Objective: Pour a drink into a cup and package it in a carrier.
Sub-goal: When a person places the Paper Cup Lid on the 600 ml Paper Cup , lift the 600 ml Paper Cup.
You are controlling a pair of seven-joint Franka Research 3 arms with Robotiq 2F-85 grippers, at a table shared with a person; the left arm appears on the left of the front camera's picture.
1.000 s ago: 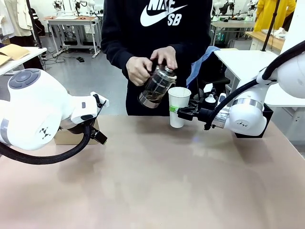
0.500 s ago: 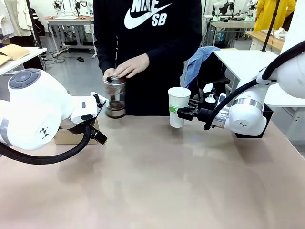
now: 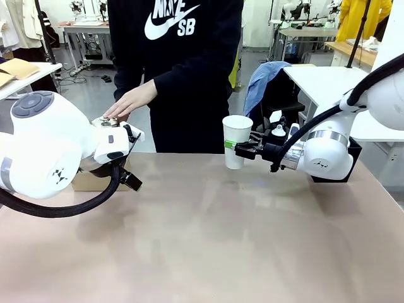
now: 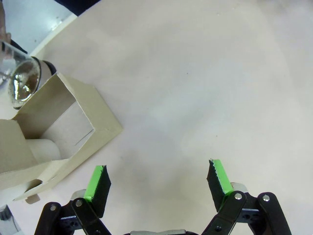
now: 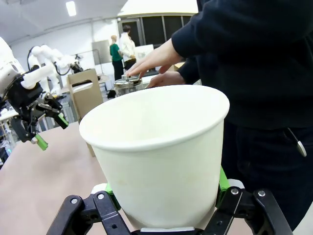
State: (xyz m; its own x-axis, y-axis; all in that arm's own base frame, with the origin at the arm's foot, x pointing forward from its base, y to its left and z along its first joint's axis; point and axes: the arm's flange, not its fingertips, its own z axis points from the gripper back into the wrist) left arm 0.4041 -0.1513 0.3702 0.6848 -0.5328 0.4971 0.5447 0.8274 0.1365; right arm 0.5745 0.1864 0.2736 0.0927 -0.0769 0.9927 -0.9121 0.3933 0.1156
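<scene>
- Front view: the right pincer was clamped on the cup, which stood upright near the far edge of the surface, gripped around its lower half. We could not tell whether its base touched the surface. Well to the left, the person's hand rested on the lid of a glass pot. The carrier showed behind the left arm.
- Left wrist view: the left pincer was spread wide and held nothing, hanging over bare surface. The carrier lay up and to the picture's left of it, near one finger but apart. The glass pot stood just beyond the carrier.
- Right wrist view: the cup sat between the right pincer's fingers, with the green pads pressed against both sides. The carrier stood well beyond, its handle panel upright.
</scene>
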